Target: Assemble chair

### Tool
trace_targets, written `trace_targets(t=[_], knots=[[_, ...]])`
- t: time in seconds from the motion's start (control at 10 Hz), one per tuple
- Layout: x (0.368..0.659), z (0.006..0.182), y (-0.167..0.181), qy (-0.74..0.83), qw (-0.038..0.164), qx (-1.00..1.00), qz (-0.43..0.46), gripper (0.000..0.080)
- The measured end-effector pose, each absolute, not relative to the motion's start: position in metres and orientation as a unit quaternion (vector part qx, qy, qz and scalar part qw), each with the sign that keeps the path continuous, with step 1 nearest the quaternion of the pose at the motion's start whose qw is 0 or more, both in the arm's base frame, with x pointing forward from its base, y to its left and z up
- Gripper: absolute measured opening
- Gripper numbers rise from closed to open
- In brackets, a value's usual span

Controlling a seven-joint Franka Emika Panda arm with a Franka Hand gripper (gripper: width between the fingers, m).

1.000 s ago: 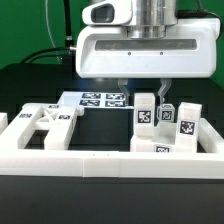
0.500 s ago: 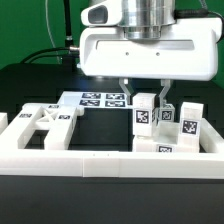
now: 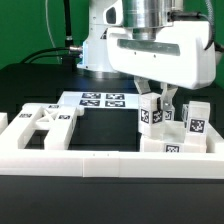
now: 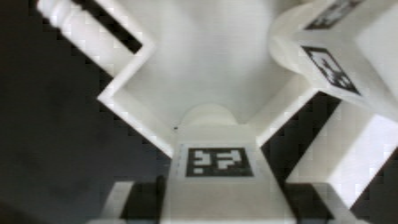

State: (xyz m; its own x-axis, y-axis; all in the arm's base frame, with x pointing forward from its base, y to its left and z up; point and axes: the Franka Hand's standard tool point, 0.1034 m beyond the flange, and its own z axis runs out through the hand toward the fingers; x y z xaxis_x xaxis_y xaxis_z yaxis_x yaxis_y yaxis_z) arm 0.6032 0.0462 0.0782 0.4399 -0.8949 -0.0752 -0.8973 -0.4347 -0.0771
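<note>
**A:** Frame (image 3: 42,122) at the exterior view's left: why does it lie flat there?

**B:** It lies tags up, close to the wall (image 3: 90,165). I judge that keeps it squared and its tags readable. Nothing touches it.

**A:** And the middle?

**B:** Only the marker board (image 3: 100,100), behind a bare patch of table (image 3: 100,132).

**A:** Then the gripper (image 3: 158,98)?

**B:** It is turned and low over the right-hand parts. Its fingers (image 3: 168,100) stand either side of the top of an upright block (image 3: 150,118). The gap looks narrow, about the block's width. Whether the pads press it or merely straddle it, I cannot tell. The wrist view is too close and blurred to settle that.

**A:** Why the turn?

**B:** Probably to screw the block into the part beneath. The far block (image 3: 195,127) stands just beside it on the right.

**A:** How far along is the chair?

**B:** Early, I judge. I see nothing joined to the frame: the frame is on the left, the blocks on the right, well apart.
</note>
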Motion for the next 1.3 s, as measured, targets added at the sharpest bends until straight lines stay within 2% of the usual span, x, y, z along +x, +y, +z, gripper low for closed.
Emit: trace_targets(t=[0.1,0.2,0.3,0.4,0.5,1.0,1.3], knots=[[0.6031,0.0781,0.0465,0.536,0.053,-0.843,0.012,0.0287],[0.6026,0.0777,0.0461,0.518,0.052,-0.853,0.012,0.0362],[0.6025,0.0776,0.0456,0.494,0.053,-0.868,0.011,0.0362],[0.6029,0.0776,0.0456,0.470,0.052,-0.881,0.009,0.0568],[0.6033,0.0776,0.0457,0.440,0.053,-0.896,0.007,0.0628],[0.6029,0.0772,0.0438,0.226,0.048,-0.973,-0.005,0.0649],[0.6029,0.0773,0.0408,0.045,0.025,-0.999,-0.011,0.0649]])
